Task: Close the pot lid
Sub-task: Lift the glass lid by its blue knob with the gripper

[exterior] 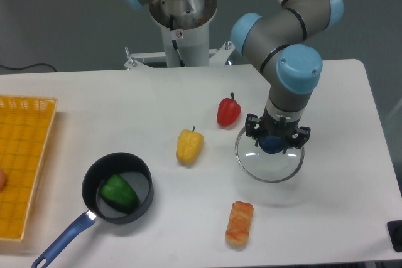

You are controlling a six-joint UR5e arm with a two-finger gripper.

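Note:
The pot (117,187) is a small dark saucepan at the front left of the table, its long blue handle (63,241) pointing toward the front-left corner. A green pepper (119,192) lies inside it. The pot lid (269,159), a clear glass disc with a metal rim and blue knob, is to the right of centre. My gripper (274,142) points straight down over the lid with its fingers on either side of the blue knob. Whether the lid rests on the table or is lifted, I cannot tell.
A red pepper (228,111) and a yellow pepper (189,145) lie between pot and lid. A piece of fried food (239,222) sits near the front edge. An orange basket (22,164) occupies the left edge. The robot base (182,23) stands at the back.

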